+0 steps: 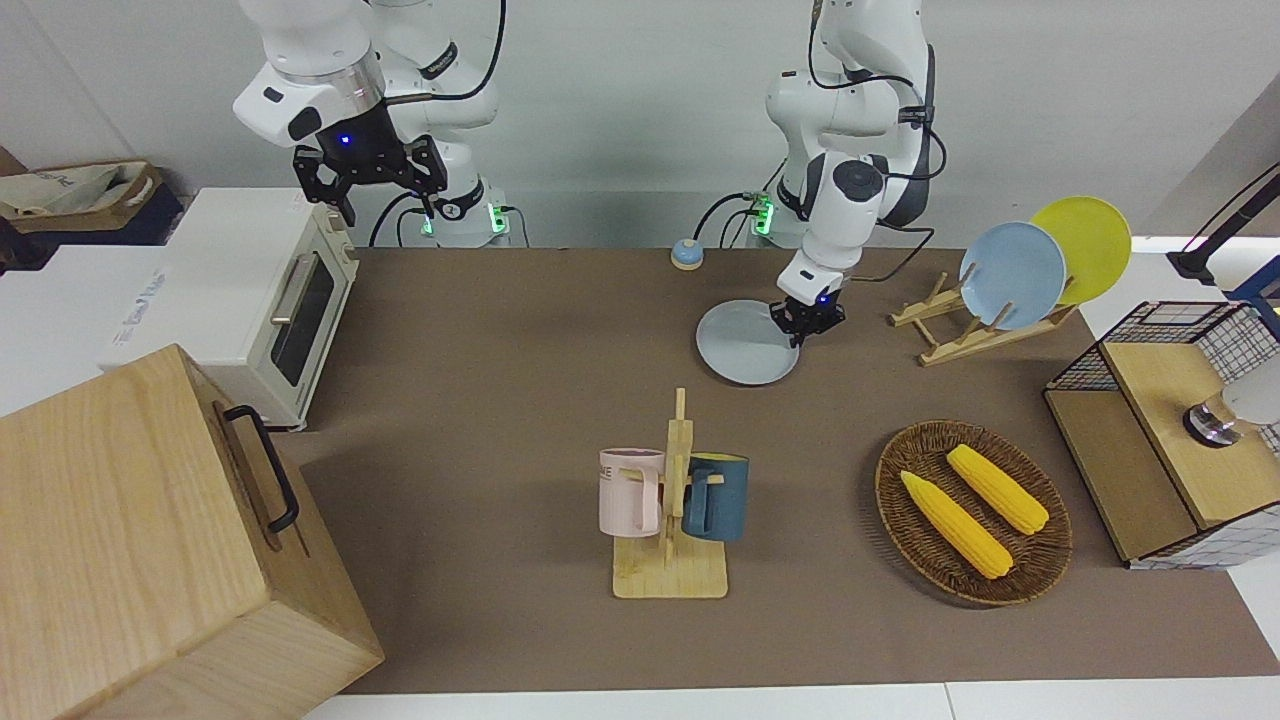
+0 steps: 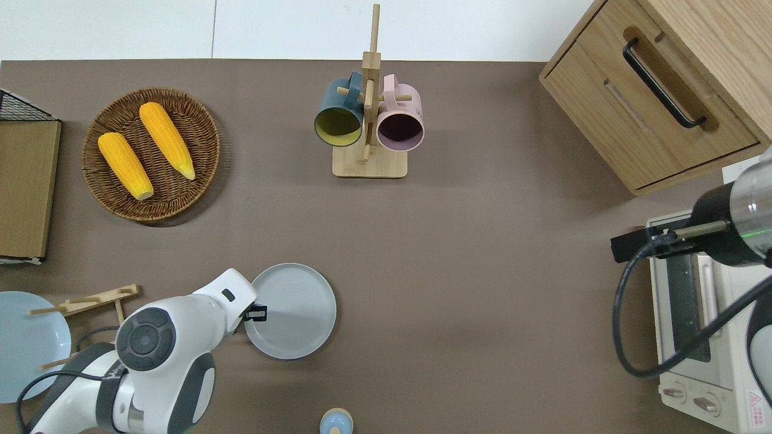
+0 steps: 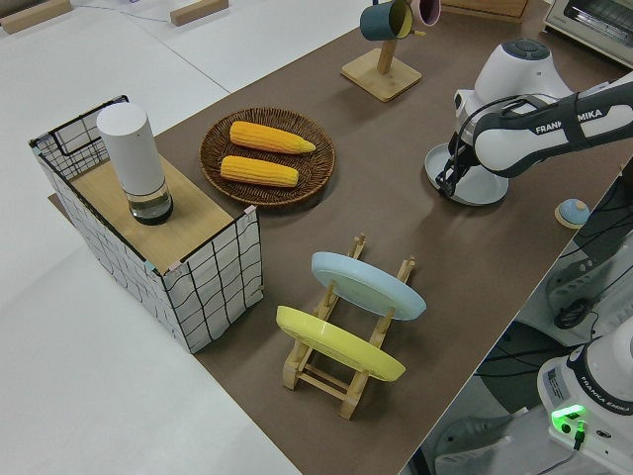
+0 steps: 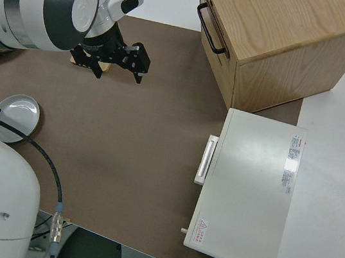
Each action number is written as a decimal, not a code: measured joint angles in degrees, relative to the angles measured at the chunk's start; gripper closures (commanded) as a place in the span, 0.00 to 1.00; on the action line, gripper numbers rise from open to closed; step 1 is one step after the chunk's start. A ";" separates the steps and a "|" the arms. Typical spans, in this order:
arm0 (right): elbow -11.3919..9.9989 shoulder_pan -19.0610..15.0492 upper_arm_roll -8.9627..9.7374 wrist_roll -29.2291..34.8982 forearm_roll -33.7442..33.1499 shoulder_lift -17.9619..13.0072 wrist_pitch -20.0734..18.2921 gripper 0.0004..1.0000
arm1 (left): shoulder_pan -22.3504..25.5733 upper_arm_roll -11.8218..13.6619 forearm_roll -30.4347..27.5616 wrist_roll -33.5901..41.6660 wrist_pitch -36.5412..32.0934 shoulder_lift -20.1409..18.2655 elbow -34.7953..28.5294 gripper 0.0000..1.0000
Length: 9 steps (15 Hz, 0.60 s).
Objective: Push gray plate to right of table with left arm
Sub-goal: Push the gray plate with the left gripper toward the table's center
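Gray plate: the round, shallow, pale gray-blue plate [image 2: 291, 311] lies flat on the matte brown table [image 2: 470, 289], in the half nearer the robots, roughly 7 o'clock from the table's middle in the overhead view.
Grip: the left arm's small black two-finger gripper [image 2: 256, 313] is at the plate's 9 o'clock rim, low at table level; its fingers are nearly closed, pinching the rim.
Heading: a round plate has no long axis; rim up, its travel should run toward 3 o'clock, the right arm's end.
Risk: the contact looks off-centre, so the plate may spin or slip off the fingers.
Neighbours: wooden mug stand with a blue and a pink mug [image 2: 368, 117] at the plate's 1 o'clock, well apart; small blue-topped bell [image 2: 336, 421] near at 5 o'clock.
Ahead: white toaster oven [image 1: 255, 300] at the path's end.
Right arm: the gripper [image 1: 368, 170] is parked, fingers spread, empty.
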 measured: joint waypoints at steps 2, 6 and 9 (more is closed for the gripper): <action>0.00 0.00 0.00 0.00 0.00 0.00 0.00 0.02 | -3.03 -0.05 -0.04 -4.42 0.01 0.62 0.88 1.00; 0.00 0.00 0.00 0.00 0.00 0.00 0.00 0.02 | -7.71 -0.17 -0.08 -11.74 0.17 2.25 2.55 1.00; 0.00 0.00 0.00 0.00 0.00 0.00 0.00 0.02 | -10.32 -0.91 -0.11 -16.82 0.24 4.41 4.87 1.00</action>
